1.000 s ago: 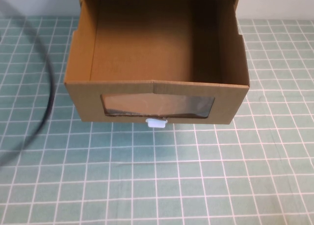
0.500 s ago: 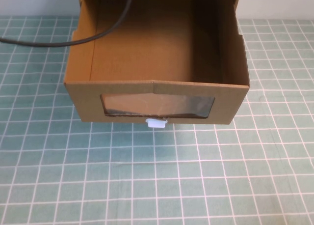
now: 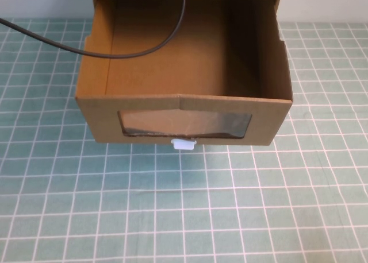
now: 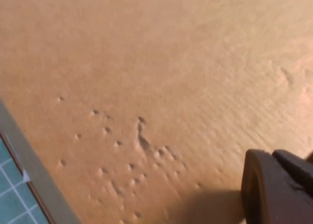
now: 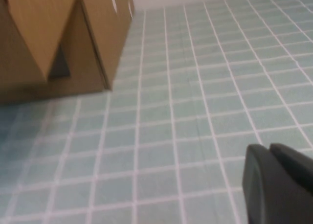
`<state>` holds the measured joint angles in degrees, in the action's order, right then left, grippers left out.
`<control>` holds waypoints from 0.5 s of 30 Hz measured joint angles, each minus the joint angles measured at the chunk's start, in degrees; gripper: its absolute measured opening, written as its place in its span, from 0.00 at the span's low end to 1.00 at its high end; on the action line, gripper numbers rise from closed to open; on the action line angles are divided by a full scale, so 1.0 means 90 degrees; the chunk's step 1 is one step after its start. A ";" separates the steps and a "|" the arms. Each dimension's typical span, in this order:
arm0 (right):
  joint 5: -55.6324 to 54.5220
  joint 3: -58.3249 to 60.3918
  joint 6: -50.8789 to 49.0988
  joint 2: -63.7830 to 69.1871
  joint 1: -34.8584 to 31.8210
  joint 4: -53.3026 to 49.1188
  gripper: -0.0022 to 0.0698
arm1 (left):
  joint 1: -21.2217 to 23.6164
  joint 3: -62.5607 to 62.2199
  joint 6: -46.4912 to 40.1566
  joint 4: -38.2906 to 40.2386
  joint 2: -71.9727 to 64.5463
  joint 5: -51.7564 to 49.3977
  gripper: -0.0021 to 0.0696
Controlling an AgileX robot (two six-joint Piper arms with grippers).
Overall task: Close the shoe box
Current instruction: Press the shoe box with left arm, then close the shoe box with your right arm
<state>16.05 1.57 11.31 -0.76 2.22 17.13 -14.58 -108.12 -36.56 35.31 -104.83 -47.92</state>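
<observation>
The brown cardboard shoe box (image 3: 184, 111) stands open at the table's middle, its top uncovered. Its front wall has a clear window (image 3: 185, 123) and a small white tab (image 3: 184, 143) below it. My left gripper (image 4: 279, 190) is shut and empty, hovering very close over a flat cardboard surface (image 4: 146, 77) of the box. In the high view only a dark bit of its arm shows at the top edge, and its black cable (image 3: 144, 47), draped over the box's back left. My right gripper (image 5: 279, 185) is shut and empty, low over the mat to the side of the box (image 5: 54, 38). It is outside the high view.
A green mat with a white grid (image 3: 184, 217) covers the table around the box. A pale wall edge (image 3: 322, 4) runs behind it.
The black cable has swung from the mat on the left to across the box's back-left corner and interior. The box has not moved.
</observation>
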 joint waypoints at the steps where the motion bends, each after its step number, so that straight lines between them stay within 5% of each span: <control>1: -0.0172 0.0000 0.0000 0.0000 0.0000 0.0422 0.01 | 0.0000 0.0000 -0.0016 0.0012 -0.0051 0.0025 0.02; 5: -0.0553 0.0000 0.0000 0.0000 0.0000 0.2036 0.01 | 0.0000 -0.0017 -0.0045 0.0054 -0.0064 0.0066 0.02; 15: -0.1274 0.0000 0.0000 0.0000 0.0000 0.3849 0.01 | 0.0000 -0.0017 -0.0076 0.0069 -0.0064 0.0066 0.02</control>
<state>4.58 1.57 11.31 -0.76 2.22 51.78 -14.58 -108.28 -37.25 35.93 -105.41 -47.33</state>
